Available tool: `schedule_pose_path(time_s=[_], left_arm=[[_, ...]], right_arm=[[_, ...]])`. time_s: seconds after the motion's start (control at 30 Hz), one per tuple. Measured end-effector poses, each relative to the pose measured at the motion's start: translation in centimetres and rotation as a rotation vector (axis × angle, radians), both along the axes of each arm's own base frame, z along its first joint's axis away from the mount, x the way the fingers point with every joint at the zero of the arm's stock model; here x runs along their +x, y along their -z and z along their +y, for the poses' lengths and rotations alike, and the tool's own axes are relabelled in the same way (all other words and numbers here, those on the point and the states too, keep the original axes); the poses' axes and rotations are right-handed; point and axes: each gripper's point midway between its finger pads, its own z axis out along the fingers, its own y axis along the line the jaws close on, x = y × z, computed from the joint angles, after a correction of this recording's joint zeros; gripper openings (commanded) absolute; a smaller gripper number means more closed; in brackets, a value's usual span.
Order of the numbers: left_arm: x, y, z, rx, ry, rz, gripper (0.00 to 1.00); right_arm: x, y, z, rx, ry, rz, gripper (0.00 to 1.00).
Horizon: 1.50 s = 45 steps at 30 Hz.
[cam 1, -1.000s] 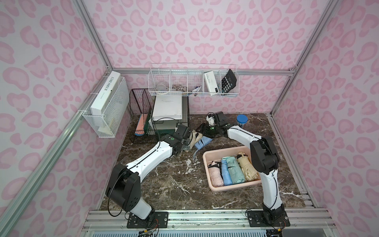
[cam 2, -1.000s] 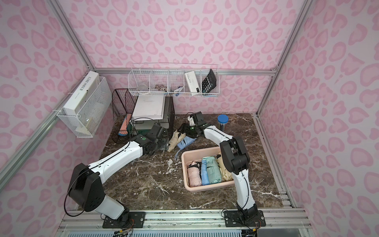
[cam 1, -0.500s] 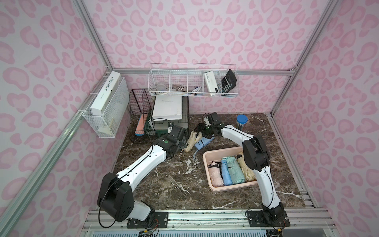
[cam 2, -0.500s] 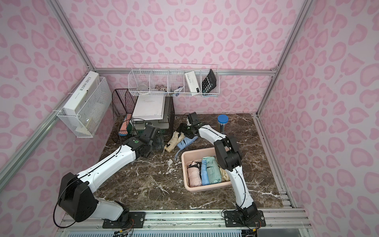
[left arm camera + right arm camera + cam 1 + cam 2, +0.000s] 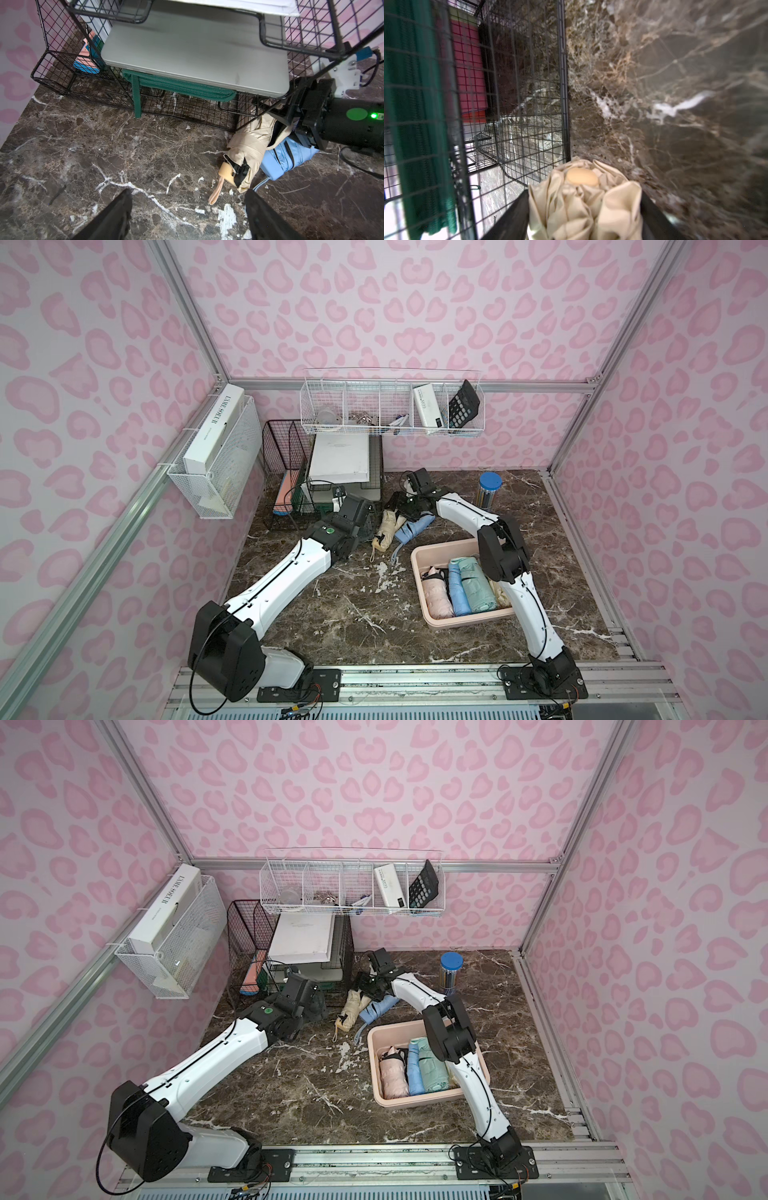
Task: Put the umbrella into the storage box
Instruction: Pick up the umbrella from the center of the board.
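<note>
Two folded umbrellas lie side by side on the marble by the black rack: a beige umbrella point(image 5: 387, 526) point(image 5: 352, 1006) point(image 5: 251, 141) and a light blue umbrella point(image 5: 412, 529) point(image 5: 287, 158). My right gripper point(image 5: 400, 506) point(image 5: 366, 986) point(image 5: 584, 194) grips the beige one's far end, with fabric filling the gap between both fingers. My left gripper point(image 5: 188, 192) point(image 5: 366, 531) hangs open over bare marble just left of the beige handle. The pale pink storage box point(image 5: 417, 568) point(image 5: 372, 1048) sits in front of them and holds several folded umbrellas.
A black wire rack point(image 5: 291, 472) with a grey case and green bag stands just behind the umbrellas. A blue-lidded canister point(image 5: 490, 489) stands at the back right. White wire baskets point(image 5: 390, 410) hang on the back and left walls.
My right gripper has moved left onto the beige umbrella's end and narrowed around it. My left arm has risen a little and shifted slightly left, still beside the two umbrellas.
</note>
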Motion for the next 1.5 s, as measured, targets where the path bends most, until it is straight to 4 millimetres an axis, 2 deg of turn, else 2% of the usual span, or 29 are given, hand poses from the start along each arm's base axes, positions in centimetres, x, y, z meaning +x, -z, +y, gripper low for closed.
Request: schedule_pose_path(time_s=[0.1, 0.3, 0.4, 0.57, 0.83, 1.07, 1.27, 1.5], left_arm=[[0.0, -0.1, 0.1, -0.002, -0.006, -0.002, 0.86], [-0.2, -0.4, 0.3, 0.000, -0.017, -0.011, 0.86], [-0.3, -0.6, 0.6, -0.003, -0.028, -0.015, 0.86], [-0.8, -1.2, 1.3, 0.019, -0.046, -0.018, 0.86], [-1.1, -4.3, 2.5, 0.044, -0.064, -0.099, 0.86], [-1.4, -6.6, 2.8, 0.071, -0.020, -0.167, 0.87], [-1.3, -8.0, 0.7, 0.038, 0.128, -0.221, 0.94], [-1.4, -8.0, -4.5, -0.084, 0.413, -0.257, 0.98]], right_arm=[[-0.2, 0.3, 0.0, 0.000, 0.000, 0.008, 0.52], [-0.4, 0.3, -0.1, 0.014, -0.011, 0.020, 0.28], [-0.5, -0.1, -0.1, 0.020, -0.015, 0.021, 0.23], [-1.0, -1.4, -0.4, 0.036, -0.019, 0.031, 0.10], [-2.1, -4.1, -2.3, 0.081, -0.003, 0.046, 0.00], [-3.6, -6.8, -4.4, 0.137, 0.021, 0.037, 0.00], [-5.2, -9.7, -7.2, 0.186, 0.061, 0.022, 0.00], [-6.6, -13.4, -10.1, 0.240, 0.114, -0.017, 0.00]])
